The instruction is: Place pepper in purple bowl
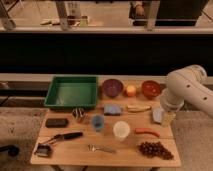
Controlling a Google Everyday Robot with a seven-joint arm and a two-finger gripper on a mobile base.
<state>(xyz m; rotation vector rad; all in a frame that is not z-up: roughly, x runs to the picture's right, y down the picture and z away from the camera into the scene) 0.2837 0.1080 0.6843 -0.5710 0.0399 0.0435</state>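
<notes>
The pepper (146, 132), slim and red-orange, lies flat on the wooden table (75, 155) near its right edge. The purple bowl (112, 87) stands at the back of the table, left of a small orange fruit (131, 90), and looks empty. My gripper (161, 117) hangs from the white arm (186, 89) at the table's right edge. It is just above and to the right of the pepper, and well to the right and in front of the purple bowl. It does not touch the pepper.
An orange-red bowl (150, 89) stands back right and a green tray (71, 92) back left. A banana (137, 107), blue sponge (112, 109), blue cup (98, 121), white cup (121, 130), grapes (155, 149), fork (101, 148) and black tools (65, 136) lie around the table.
</notes>
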